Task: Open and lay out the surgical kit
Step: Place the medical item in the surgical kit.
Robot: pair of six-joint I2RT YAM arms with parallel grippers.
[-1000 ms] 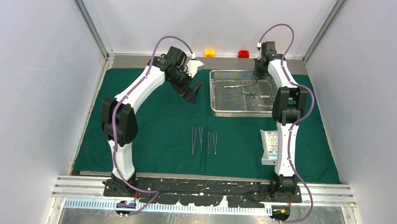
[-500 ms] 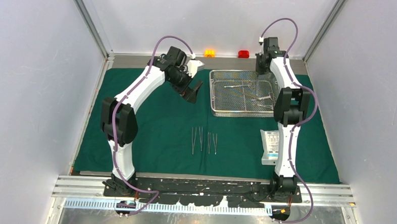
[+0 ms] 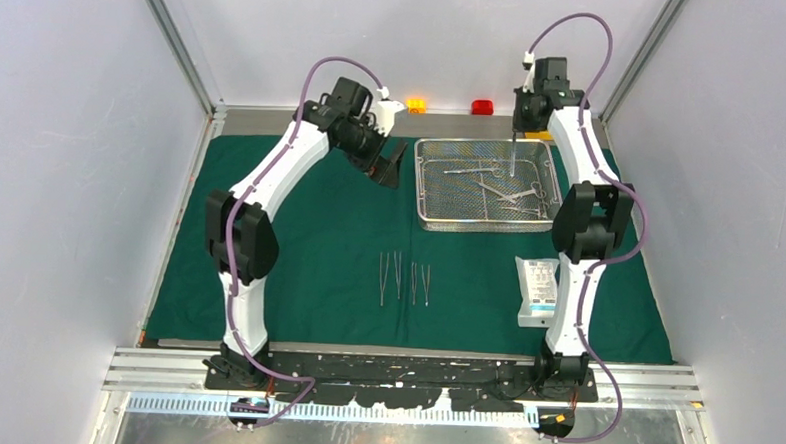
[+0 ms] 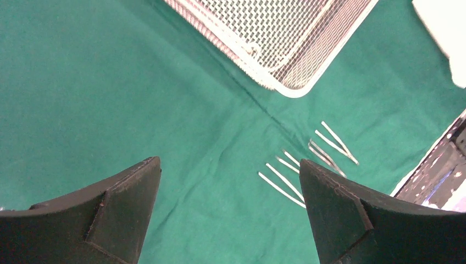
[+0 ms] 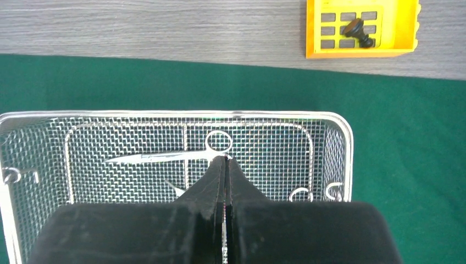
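Several forceps are lying in the wire-mesh tray on the green drape. The right gripper is pinching a slim instrument above it; the left gripper is hovering nearby, jaws spread.

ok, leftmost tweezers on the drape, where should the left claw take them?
Mid-length, pinching across both legs, from straight above. The leftmost tweezers lie flat on the green drape, legs running away from the arm bases, so set the left claw crosswise.
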